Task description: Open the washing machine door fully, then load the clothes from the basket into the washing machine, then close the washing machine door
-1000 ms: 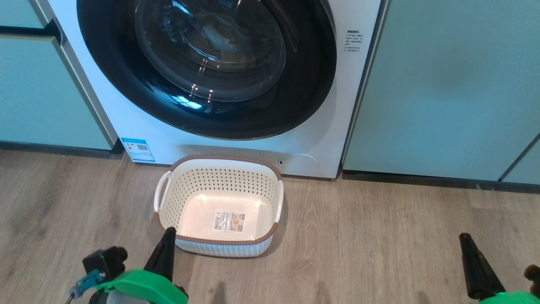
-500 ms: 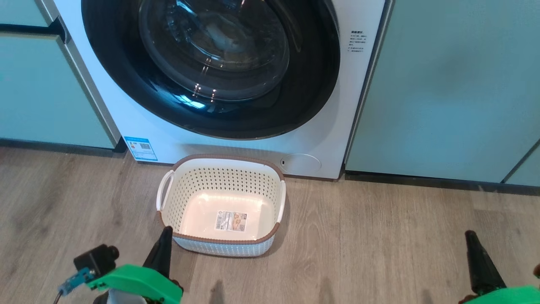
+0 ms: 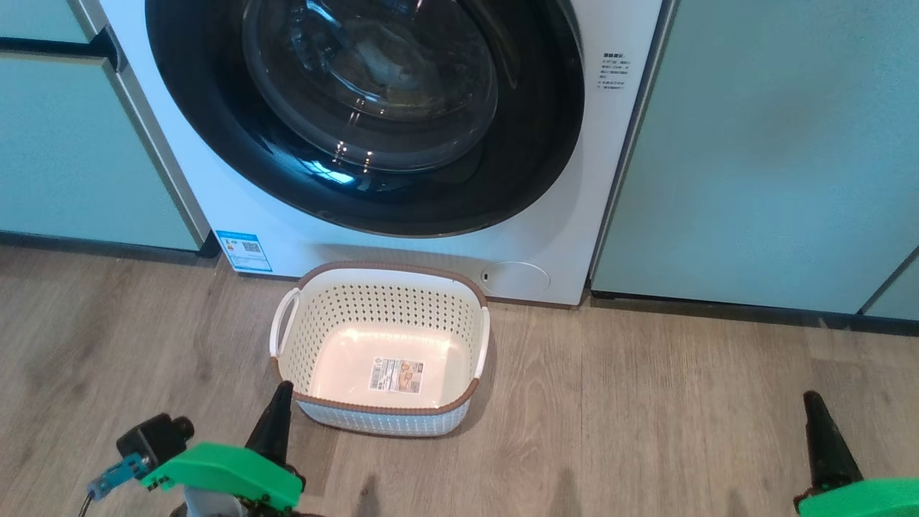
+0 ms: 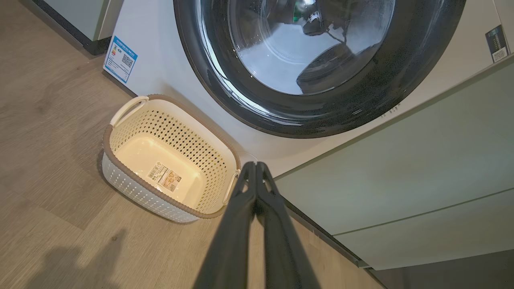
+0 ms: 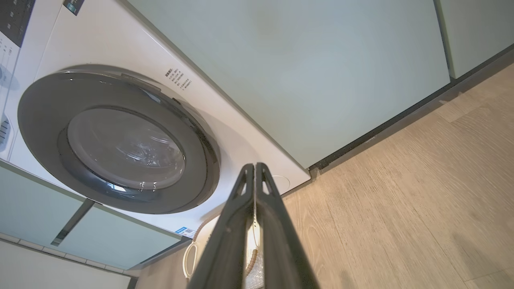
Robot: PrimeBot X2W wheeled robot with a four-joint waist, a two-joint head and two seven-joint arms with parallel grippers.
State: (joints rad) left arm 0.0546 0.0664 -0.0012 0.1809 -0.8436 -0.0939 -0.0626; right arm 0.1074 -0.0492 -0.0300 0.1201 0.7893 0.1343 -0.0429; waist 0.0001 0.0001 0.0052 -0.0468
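- Cream basket [image 3: 380, 310] sits on the wood floor [image 3: 646, 416], just in front of the washing machine [image 3: 553, 230], below the shut washing machine door [image 3: 373, 108].
- Head view: label sticker [image 3: 396, 375] visible on the basket bottom.
- Left gripper [image 3: 281, 391]: fingers pressed together, holding nothing, near the basket's front-left corner.
- Right gripper [image 3: 813, 398]: same, well apart to the right.
- Right wrist view adds the control panel [image 5: 10, 16] above the door.

Washing machine [image 3: 553, 215] was white; door [image 3: 208, 158] glossy black around clear glass. Basket [image 3: 380, 310] was cream, sides dotted with perforations, rim brown, handles white. Energy label [image 3: 244, 251] blue. Cabinets [image 3: 754, 143] pale green. Floor [image 3: 646, 416] showed grey-brown wood grain.
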